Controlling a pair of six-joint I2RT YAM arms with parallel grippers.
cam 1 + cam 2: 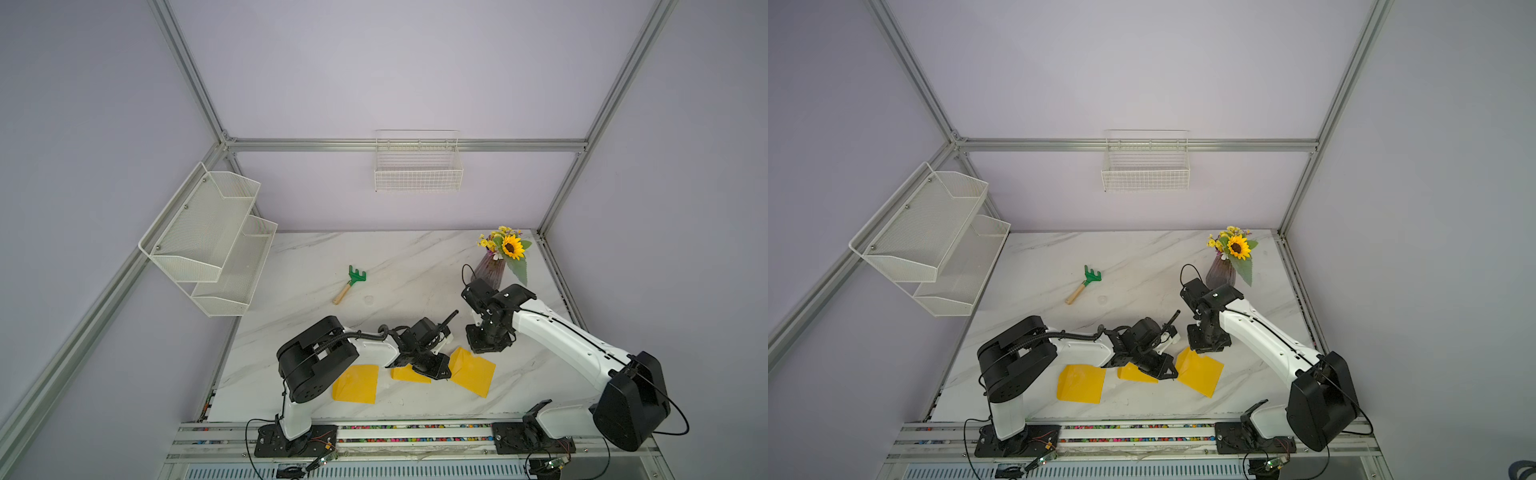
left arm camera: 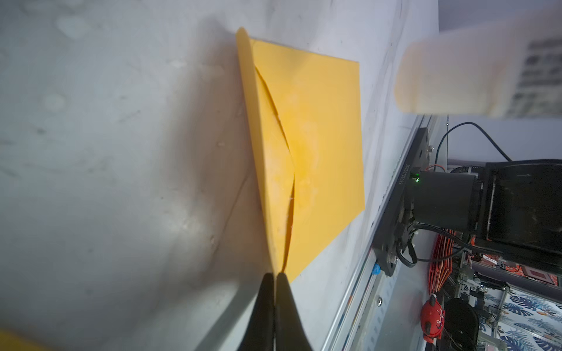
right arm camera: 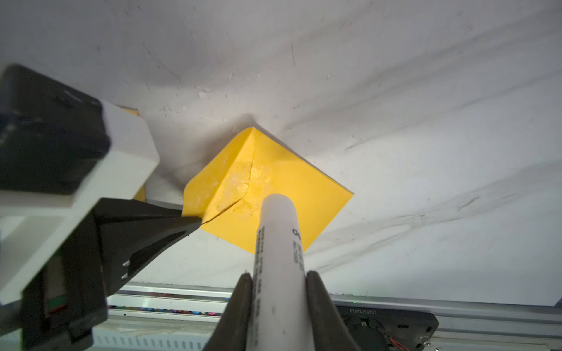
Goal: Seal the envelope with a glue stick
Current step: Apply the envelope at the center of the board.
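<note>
Two grips: my left gripper [image 3: 199,220] pinches the flap [image 3: 206,188] up, my right gripper [image 3: 278,282] clamps the glue stick [image 3: 278,231] over the envelope [image 3: 298,188]; gluing step, next needs light rubbing under flap

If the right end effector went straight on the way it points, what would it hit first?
Probably the yellow envelope: the glue stick in the right end effector leads, tip aimed near the lifted flap; gap unclear.
</note>
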